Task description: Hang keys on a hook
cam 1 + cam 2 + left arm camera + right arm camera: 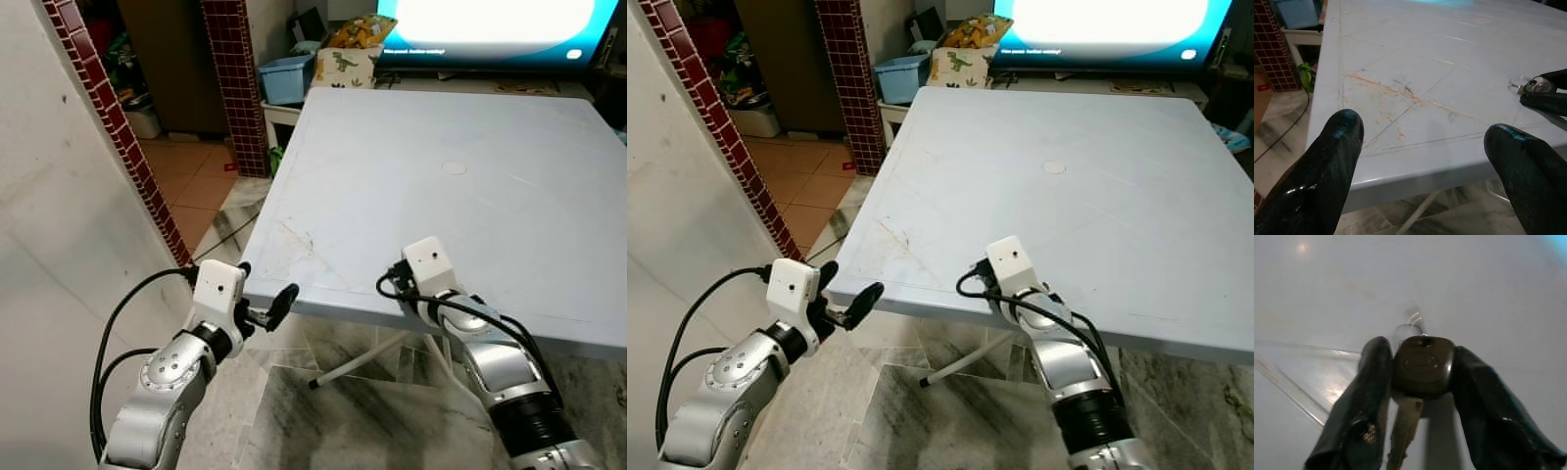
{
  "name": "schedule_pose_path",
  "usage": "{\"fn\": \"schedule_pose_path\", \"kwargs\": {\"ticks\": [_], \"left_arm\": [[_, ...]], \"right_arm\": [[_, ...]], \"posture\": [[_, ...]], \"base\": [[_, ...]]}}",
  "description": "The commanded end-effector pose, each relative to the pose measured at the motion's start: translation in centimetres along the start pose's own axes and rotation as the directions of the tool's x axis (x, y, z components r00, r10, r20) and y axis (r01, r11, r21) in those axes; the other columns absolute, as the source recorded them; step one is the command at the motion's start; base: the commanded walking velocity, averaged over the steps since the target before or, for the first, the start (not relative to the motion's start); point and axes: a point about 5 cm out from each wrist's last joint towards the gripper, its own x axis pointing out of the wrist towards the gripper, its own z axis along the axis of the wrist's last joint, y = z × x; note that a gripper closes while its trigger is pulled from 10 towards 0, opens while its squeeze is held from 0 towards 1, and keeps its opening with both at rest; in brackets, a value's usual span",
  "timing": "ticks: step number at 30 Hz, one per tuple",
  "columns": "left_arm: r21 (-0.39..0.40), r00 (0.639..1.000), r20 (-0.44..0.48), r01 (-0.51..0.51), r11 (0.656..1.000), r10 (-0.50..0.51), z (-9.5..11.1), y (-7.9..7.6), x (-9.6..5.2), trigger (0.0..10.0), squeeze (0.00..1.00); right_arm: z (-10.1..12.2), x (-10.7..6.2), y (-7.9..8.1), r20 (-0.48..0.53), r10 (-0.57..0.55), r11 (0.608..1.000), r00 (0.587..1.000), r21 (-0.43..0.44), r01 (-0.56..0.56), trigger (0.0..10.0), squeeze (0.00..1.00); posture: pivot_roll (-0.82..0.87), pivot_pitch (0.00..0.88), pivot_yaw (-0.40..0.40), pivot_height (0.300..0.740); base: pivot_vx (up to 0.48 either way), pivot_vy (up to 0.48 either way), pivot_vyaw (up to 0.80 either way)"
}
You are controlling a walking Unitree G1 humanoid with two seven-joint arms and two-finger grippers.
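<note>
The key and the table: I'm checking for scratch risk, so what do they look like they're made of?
The key in the right claw has a dark, matte, rounded head, probably plastic or rubber, and a pale, dull blade that looks like metal. The table seems to be pale grey moulded plastic with a soft sheen, already scuffed and marked near its front edge.

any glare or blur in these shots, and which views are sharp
Left eye view: the TV screen is blown out white, the table sharp. Right wrist view: soft and dim, the key between the right hand fingers blurred, a small highlight on the tabletop. Left wrist view: the near left hand fingers soft, table scratches crisp.
</note>
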Motion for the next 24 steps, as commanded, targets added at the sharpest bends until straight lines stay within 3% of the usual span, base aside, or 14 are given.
{"fn": "schedule_pose_path", "kwargs": {"ticks": [1,4,13,14,15,16,19,20,24], "left_arm": [[0.011,1.0,-0.02,-0.012,1.0,0.012,-0.1,0.3,0.0,10.0,0.0],[0.011,1.0,-0.021,-0.014,1.0,0.014,-0.1,0.4,0.0,10.0,0.0],[0.012,1.0,-0.022,-0.01,1.0,0.011,-0.2,0.5,0.1,10.0,0.0],[0.012,1.0,-0.022,-0.01,1.0,0.01,-0.2,0.5,0.1,10.0,0.0],[0.012,1.0,-0.022,-0.01,1.0,0.01,-0.2,0.4,0.1,10.0,0.0],[0.013,1.0,-0.021,-0.01,1.0,0.01,-0.2,0.5,0.1,10.0,0.0],[0.012,1.0,-0.02,-0.01,1.0,0.011,-0.1,0.5,0.1,10.0,0.0],[0.012,1.0,-0.02,-0.01,1.0,0.011,-0.2,0.5,0.1,10.0,0.0],[0.013,1.0,-0.021,-0.009,1.0,0.009,-0.2,0.5,0.2,10.0,0.0]], "right_arm": [[-0.2,-0.4,0.6,0.02,0.06,0.991,0.998,-0.118,-0.057,0.0,0.0],[-0.8,-0.9,0.3,0.009,0.064,0.981,0.998,-0.183,-0.061,0.0,0.0],[-2.3,-1.5,-0.7,-0.028,0.015,0.975,0.999,-0.222,-0.021,0.0,0.0],[-2.2,-1.6,-0.7,-0.017,0.005,0.976,1.0,-0.217,-0.009,4.6,0.0],[-2.1,-1.7,-0.7,-0.008,-0.001,0.977,1.0,-0.213,-0.001,4.6,0.0],[-2.0,-1.7,-0.8,0.002,-0.029,0.983,1.0,-0.181,0.028,10.0,0.0],[-1.3,-2.0,-1.1,0.041,-0.089,0.993,0.995,-0.071,0.091,10.0,0.0],[-1.1,-2.1,-1.2,0.056,-0.105,0.994,0.993,-0.013,0.106,10.0,1.0],[-0.8,-2.0,-1.1,0.074,-0.114,0.992,0.991,0.063,0.109,10.0,1.0]], "posture": [[-0.01,0.048,0.092,0.74],[-0.01,0.049,0.093,0.74],[-0.02,0.05,0.096,0.74],[-0.02,0.05,0.096,0.74],[-0.02,0.05,0.096,0.74],[-0.02,0.049,0.096,0.74],[-0.02,0.049,0.096,0.74],[-0.02,0.049,0.096,0.74],[-0.02,0.048,0.097,0.74]], "base": [[0.0,0.0,0.0],[0.0,0.0,0.0],[0.0,0.0,0.0],[0.0,0.0,0.0],[0.0,0.0,0.0],[0.0,0.0,0.0],[0.0,0.0,0.0],[0.0,0.0,0.0],[0.0,0.0,0.0]]}}
